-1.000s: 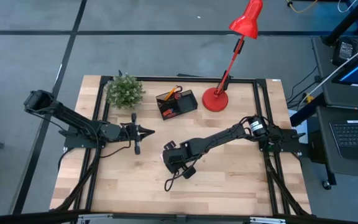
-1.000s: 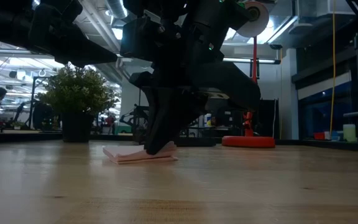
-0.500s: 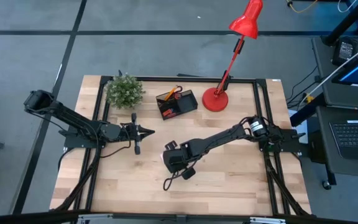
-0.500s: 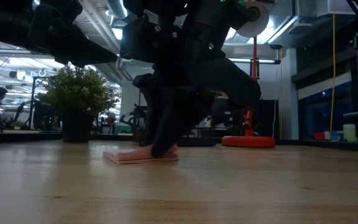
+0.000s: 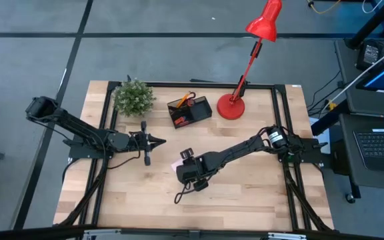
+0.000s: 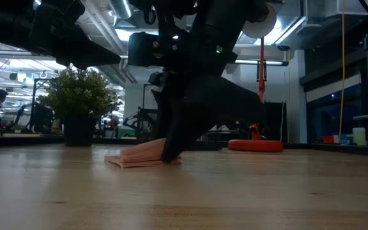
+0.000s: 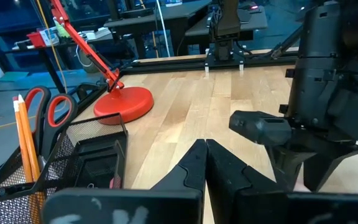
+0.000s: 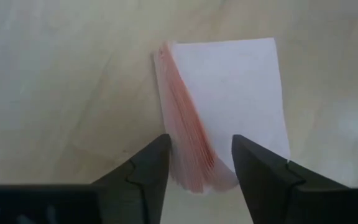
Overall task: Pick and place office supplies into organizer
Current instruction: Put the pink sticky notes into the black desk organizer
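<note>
Near the middle of the worktop (image 5: 245,193), well in front of the organizer (image 5: 190,111), the right gripper (image 8: 197,165) stands over the note pad (image 8: 225,127). Its fingers (image 8: 148,168) are spread apart, one at each side of the pad's lifted, fanned pink edge; whether they touch it I cannot tell. The pad lies on the wood. Scissors (image 7: 45,109) and pencils (image 7: 25,140) stand in the organizer. Left of the organizer's front, the left gripper (image 7: 205,163) hovers with fingers closed, empty.
</note>
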Motion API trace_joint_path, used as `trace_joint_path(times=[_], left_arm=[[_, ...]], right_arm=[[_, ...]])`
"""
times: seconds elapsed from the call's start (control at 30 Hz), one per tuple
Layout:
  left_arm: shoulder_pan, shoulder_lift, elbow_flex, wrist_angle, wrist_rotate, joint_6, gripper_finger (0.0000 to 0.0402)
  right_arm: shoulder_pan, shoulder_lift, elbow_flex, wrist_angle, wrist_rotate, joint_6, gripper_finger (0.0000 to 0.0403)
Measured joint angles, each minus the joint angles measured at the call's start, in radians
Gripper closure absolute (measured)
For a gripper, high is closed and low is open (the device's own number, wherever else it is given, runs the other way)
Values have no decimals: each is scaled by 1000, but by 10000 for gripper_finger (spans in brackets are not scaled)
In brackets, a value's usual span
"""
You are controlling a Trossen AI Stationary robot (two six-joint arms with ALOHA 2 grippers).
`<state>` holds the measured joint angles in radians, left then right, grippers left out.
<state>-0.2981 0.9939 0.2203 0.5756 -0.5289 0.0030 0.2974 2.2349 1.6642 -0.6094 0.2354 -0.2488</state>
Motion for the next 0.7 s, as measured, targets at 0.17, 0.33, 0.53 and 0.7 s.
trace_joint_path(times=[0.17, 0.33, 0.53, 0.7], left_arm=[[0, 0, 0, 0, 0, 0, 396], [0, 0, 0, 0, 0, 0, 396], [0, 0, 0, 0, 5, -6, 396], [0, 0, 0, 0, 34, -10, 399]], right_arm=[[0, 0, 0, 4, 33, 8, 236], [0, 0, 0, 12, 34, 8, 245], [-2, 0, 0, 18, 34, 6, 255], [-13, 6, 0, 21, 34, 6, 262]])
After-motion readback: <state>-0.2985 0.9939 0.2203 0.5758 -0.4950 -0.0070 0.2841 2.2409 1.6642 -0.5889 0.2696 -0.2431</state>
